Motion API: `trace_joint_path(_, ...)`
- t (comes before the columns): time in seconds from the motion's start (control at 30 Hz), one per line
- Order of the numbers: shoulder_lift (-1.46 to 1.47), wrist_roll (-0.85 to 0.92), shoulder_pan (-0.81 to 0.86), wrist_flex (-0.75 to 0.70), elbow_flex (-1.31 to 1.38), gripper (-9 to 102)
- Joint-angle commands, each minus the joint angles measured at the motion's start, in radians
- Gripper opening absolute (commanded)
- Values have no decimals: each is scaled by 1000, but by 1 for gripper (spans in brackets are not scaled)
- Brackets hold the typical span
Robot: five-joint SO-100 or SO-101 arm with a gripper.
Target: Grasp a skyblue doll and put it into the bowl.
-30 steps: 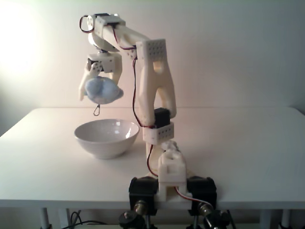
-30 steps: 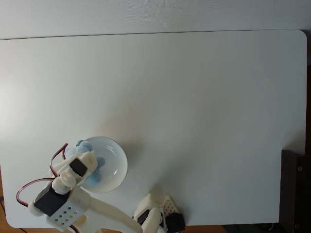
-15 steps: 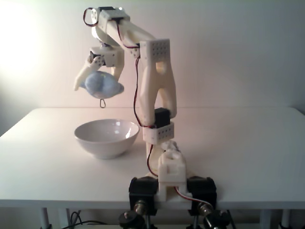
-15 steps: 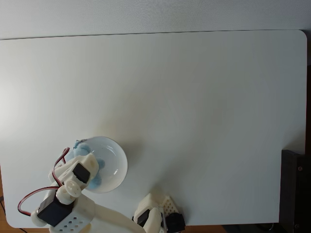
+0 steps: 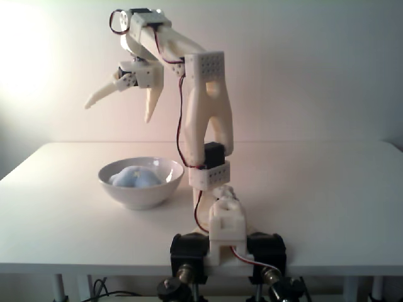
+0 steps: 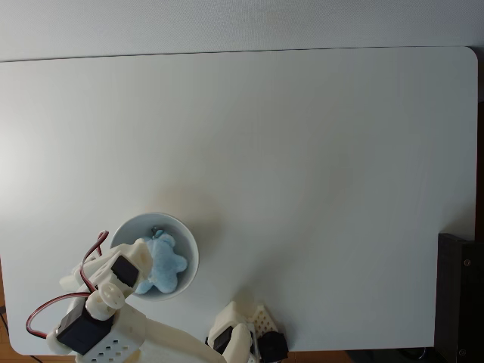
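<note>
Half a second ago the skyblue doll [image 5: 135, 178] hung clamped between the fingers above the bowl [image 5: 141, 182]; it has since dropped and lies inside the bowl, its top just showing over the rim in the side-on fixed view. From above it rests against the bowl's near part [image 6: 160, 265], with its thin dark loop toward the far rim. The gripper [image 5: 119, 109] hangs high over the bowl with its jaws spread wide, holding nothing (one finger juts out to the left, the other points down). One doll, one bowl [image 6: 184, 240], one arm on the white table [image 5: 327, 189]
</note>
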State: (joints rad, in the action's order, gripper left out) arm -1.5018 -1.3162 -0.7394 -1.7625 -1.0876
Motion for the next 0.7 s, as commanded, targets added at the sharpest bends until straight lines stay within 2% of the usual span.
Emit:
trace_joint_path(0.0,-44,8,9,0,34,69)
trace_joint_path(0.33,-132,-9,94,-8,23,69)
trace_joint_path(0.67,-147,-75,285,5,34,69)
